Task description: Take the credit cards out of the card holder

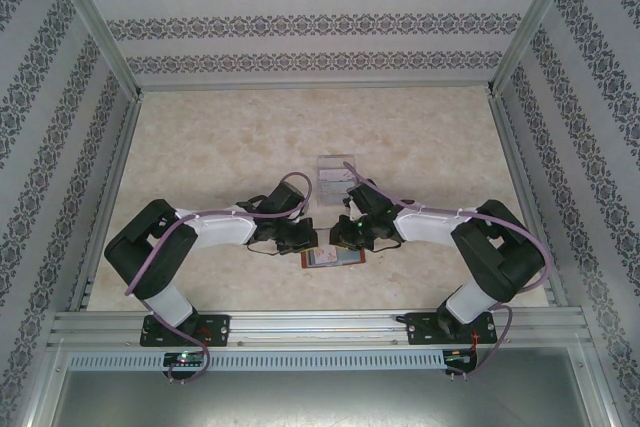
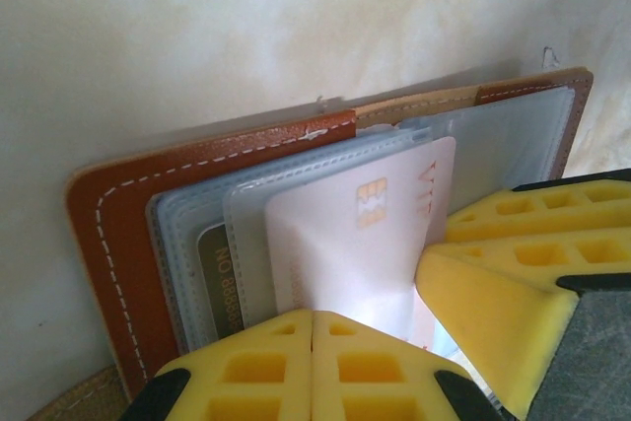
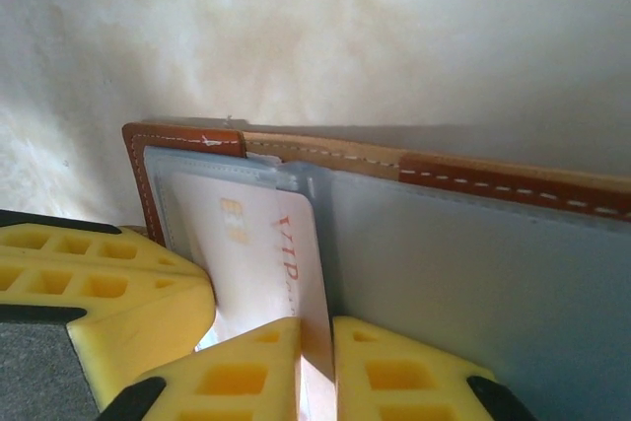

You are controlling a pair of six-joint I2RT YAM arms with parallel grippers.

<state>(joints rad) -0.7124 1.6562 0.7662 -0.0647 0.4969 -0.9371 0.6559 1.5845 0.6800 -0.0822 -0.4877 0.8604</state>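
Observation:
The reddish-brown card holder (image 2: pixel 116 229) lies open on the table, its grey-blue sleeves facing up. A pale whitish-pink credit card (image 3: pixel 258 244) with a gold chip and red "VIP" lettering sticks partway out of a sleeve. My right gripper (image 3: pixel 315 330) is closing on this card's edge, which stands between its yellow fingertips. A dark card (image 2: pixel 219 283) sits inside a sleeve on the left half. My left gripper (image 2: pixel 313 315) is shut with nothing between its tips, which sit over the sleeves at the pale card's near end. In the top view both grippers (image 1: pixel 300 239) (image 1: pixel 347 237) meet over the card holder (image 1: pixel 335 258).
A clear acrylic stand (image 1: pixel 337 173) stands just behind the two grippers. The marbled tabletop (image 1: pixel 220 147) is bounded by patterned walls on three sides and a metal rail (image 1: pixel 320 325) at the near edge.

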